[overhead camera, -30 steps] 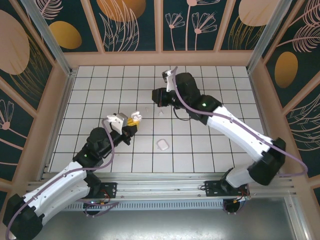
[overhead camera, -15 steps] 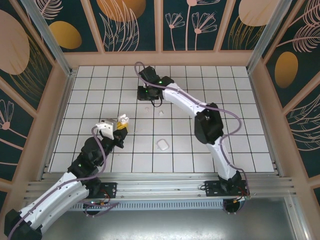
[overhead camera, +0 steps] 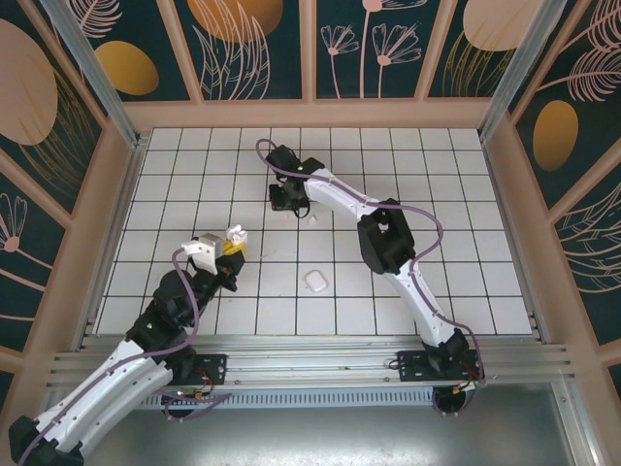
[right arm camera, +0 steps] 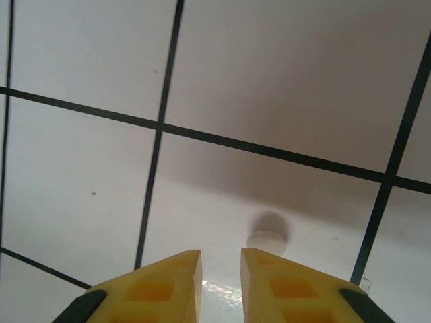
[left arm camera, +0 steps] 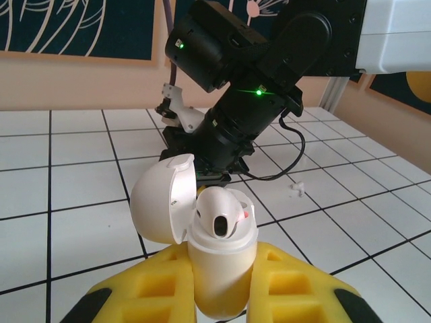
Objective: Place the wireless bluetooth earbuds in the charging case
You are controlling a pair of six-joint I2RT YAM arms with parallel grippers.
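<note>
My left gripper (left arm camera: 219,259) (overhead camera: 231,249) is shut on the white charging case (left arm camera: 219,276) (overhead camera: 235,236), held upright with its lid (left arm camera: 161,198) flipped open to the left. One white earbud (left arm camera: 222,214) sits in the case's mouth. Another earbud (left arm camera: 296,188) (overhead camera: 311,220) lies loose on the tiles beyond it. My right gripper (right arm camera: 221,256) (overhead camera: 287,201) points down at the floor further back. Its yellow fingers stand a narrow gap apart with nothing between them. A small white rounded piece (right arm camera: 266,240), an earbud by its look, lies just past the right fingertip.
A second white case (overhead camera: 315,282), closed, lies on the tiles near the middle front. The right arm (overhead camera: 388,238) stretches across the centre of the floor. Wooden walls (overhead camera: 310,115) ring the tiled floor.
The right arm has come down, its gripper now low over the tiles near the back centre, jaws slightly parted. The left gripper with the case has drifted a little left.
</note>
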